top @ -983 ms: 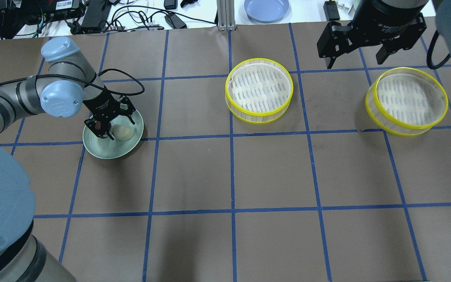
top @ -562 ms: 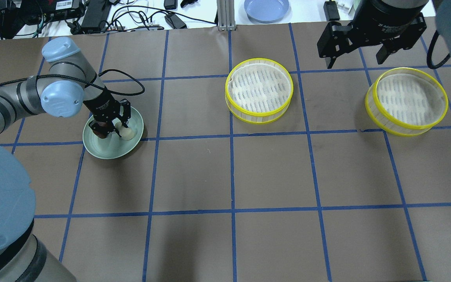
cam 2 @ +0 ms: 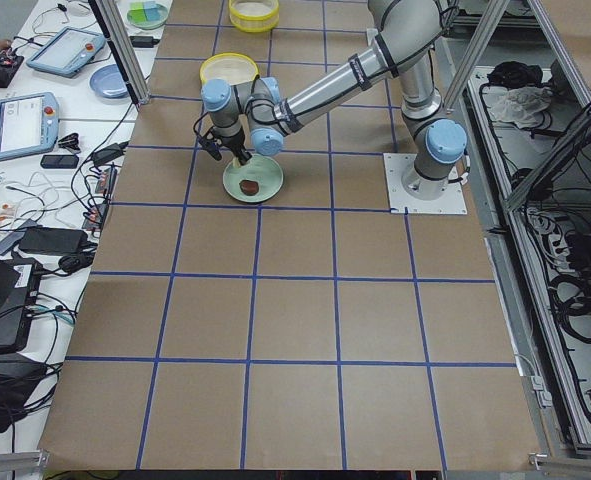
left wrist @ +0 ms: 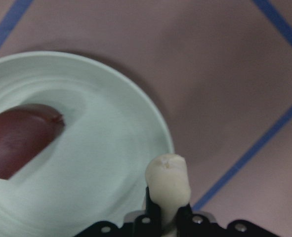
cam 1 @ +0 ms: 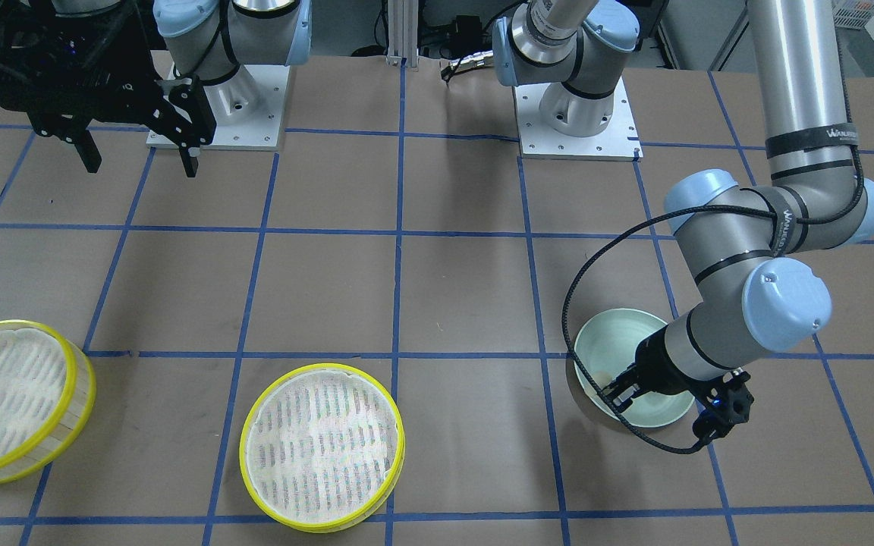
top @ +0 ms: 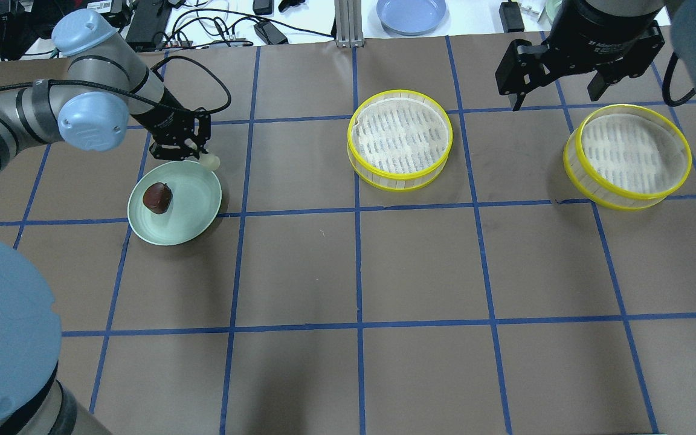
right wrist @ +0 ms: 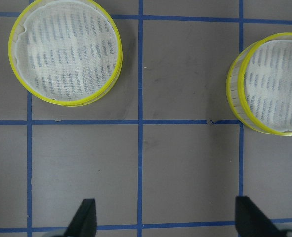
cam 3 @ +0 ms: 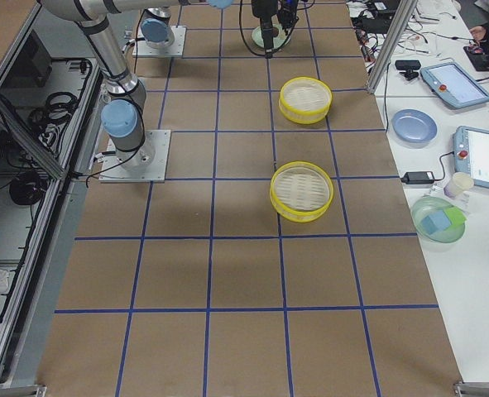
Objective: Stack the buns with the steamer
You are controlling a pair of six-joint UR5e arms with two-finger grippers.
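A: Where is the cream bun (left wrist: 167,180)?

B: In the left gripper (left wrist: 168,217). The wrist view shows it best: the jaws are closed narrowly on the bun's lower end, and its rounded top sticks out past the fingertips, over the rim of the plate (top: 194,205).

A: The overhead view puts it just past the rim.

B: Yes, at the plate's far right edge, a pale tip below the black fingers. From the front the arm covers most of that, and I cannot make out the bun there.

A: And the brown bun (top: 157,197)?

B: It lies on the plate, left of centre, apart from the gripper. The overhead and left wrist views show it, and the left side view shows it as a dark spot. In the front view the arm hides it.

A: The right gripper (top: 554,99)?

B: Wide open and holding nothing. It hangs above the table's far edge, between the centre steamer (top: 399,139) and the right steamer (top: 626,156). Its own camera shows both fingers spread at the bottom of the view, with the two yellow-rimmed steamers beyond them. Each is lined with white cloth.

A: Are the steamers touching?

B: No, they stand well apart.
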